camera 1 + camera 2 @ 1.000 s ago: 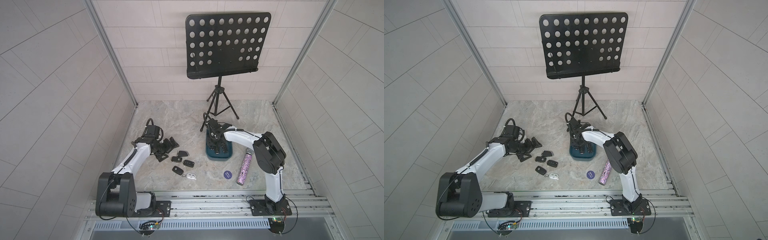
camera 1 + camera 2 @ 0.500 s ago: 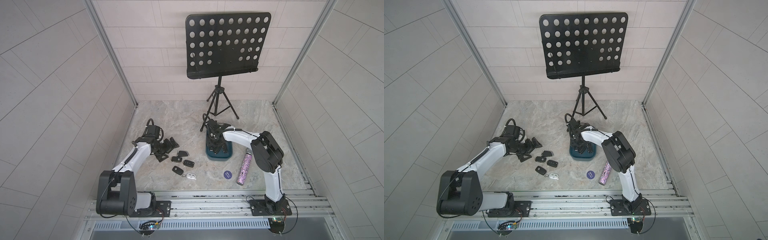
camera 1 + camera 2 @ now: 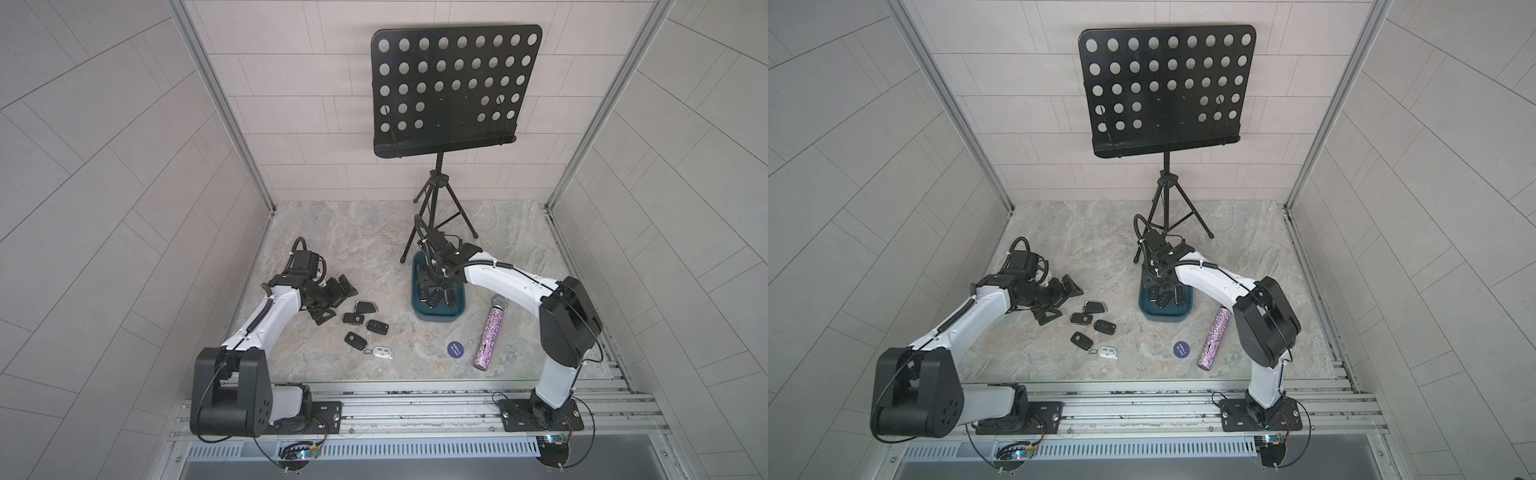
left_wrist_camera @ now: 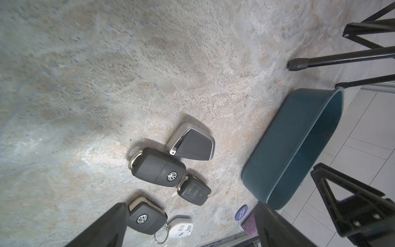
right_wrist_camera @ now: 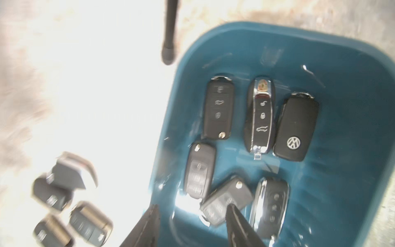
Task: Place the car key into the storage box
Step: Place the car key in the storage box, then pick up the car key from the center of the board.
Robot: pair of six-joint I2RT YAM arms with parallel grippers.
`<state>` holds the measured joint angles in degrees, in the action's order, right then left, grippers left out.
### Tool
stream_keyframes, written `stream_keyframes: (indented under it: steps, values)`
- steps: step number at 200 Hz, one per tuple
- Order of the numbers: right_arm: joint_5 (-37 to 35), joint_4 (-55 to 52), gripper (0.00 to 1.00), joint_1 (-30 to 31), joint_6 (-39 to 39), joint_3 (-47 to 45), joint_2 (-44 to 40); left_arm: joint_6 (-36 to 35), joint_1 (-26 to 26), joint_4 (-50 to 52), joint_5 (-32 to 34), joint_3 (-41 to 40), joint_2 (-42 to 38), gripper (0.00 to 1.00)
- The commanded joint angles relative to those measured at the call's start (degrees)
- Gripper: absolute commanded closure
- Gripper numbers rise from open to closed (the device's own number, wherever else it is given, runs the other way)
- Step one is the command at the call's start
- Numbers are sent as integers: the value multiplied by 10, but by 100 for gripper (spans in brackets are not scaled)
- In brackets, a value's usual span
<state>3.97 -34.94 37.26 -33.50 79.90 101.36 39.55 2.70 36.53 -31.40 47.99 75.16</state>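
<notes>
The dark teal storage box (image 3: pixel 436 319) (image 3: pixel 1165 319) sits right of centre in both top views, with several black car keys (image 5: pixel 218 111) lying in it. My right gripper (image 5: pixel 192 207) (image 3: pixel 434 286) hangs low over the box, jaws apart and nothing between them. A blurred key fob (image 5: pixel 226 197) lies tilted in the box beside one fingertip. Several more car keys (image 3: pixel 353 318) (image 4: pixel 159 166) and a white fob (image 3: pixel 382 353) lie on the table to the left. My left gripper (image 3: pixel 338 302) (image 4: pixel 190 210) stands wide open just left of them and touches none.
A black music stand (image 3: pixel 453 91) rises behind the box, one tripod foot (image 5: pixel 168 55) close to its rim. A glittery purple microphone (image 3: pixel 490 332) and a small round blue disc (image 3: pixel 455 349) lie right of the loose keys. A metal rail (image 3: pixel 415 399) borders the front.
The right gripper's jaws have spread apart over the box, and the key fob they held now lies in it. The left arm has hardly moved.
</notes>
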Motion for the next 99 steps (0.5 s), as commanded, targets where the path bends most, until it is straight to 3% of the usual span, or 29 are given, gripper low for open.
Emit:
stream_keyframes:
  steps: [1, 51, 99]
  values:
    - [17, 8, 44, 19, 27, -23, -37, -13, -1, 26, 6, 2, -19, 0]
    - [26, 8, 36, 97, 99, -54, -83, -9, -13, 45, 4, -33, -52, 0]
    - [35, 24, 30, 159, 151, -56, -60, 0, -52, 49, -12, -66, -71, 0]
